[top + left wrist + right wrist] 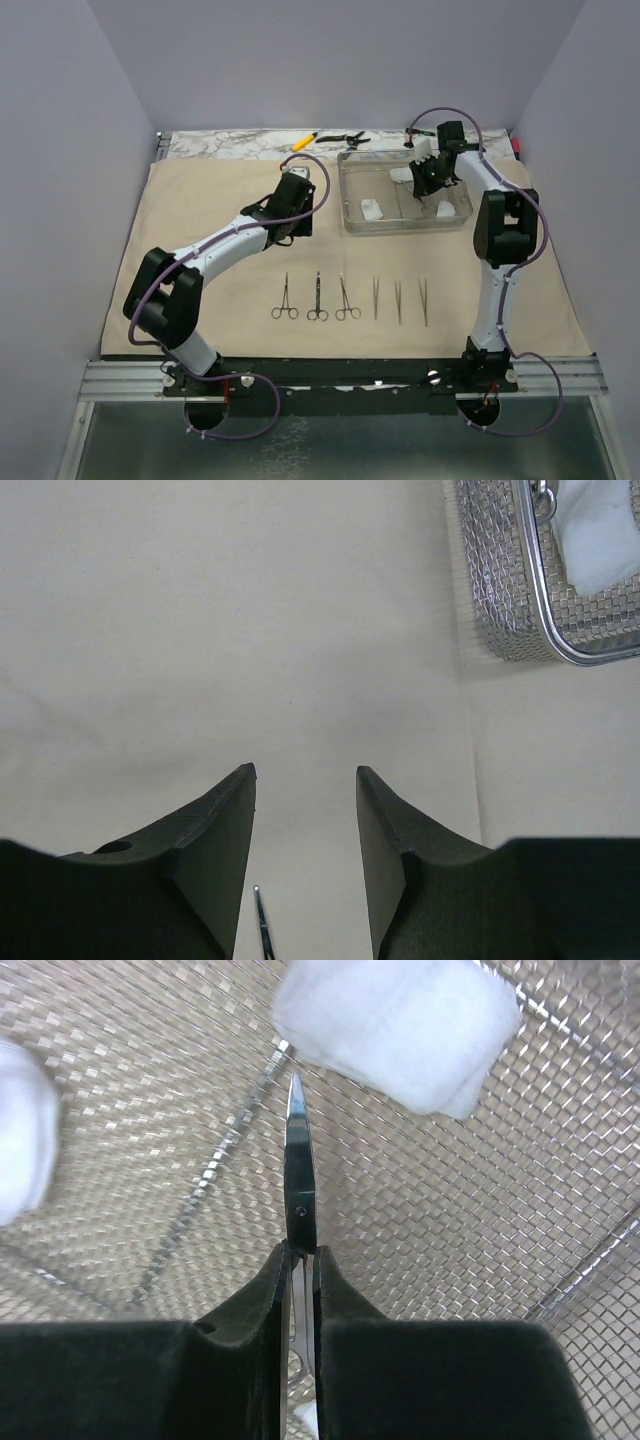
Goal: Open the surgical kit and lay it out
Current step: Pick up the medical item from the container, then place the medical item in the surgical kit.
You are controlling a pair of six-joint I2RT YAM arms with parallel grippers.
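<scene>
Cloth lies flat on desk. Near part of cloth, row L to R: 3 clamps, then 3 tweezers, none touching. Mesh tray sits on cloth, far R, w/ 3 gauze balls inside. R fingers are in tray, clamped on a steel tool, its tip just beside a gauze ball. L fingers are apart, empty, over bare cloth just beyond a clamp tip. Pen & pliers lie past cloth's far edge.
</scene>
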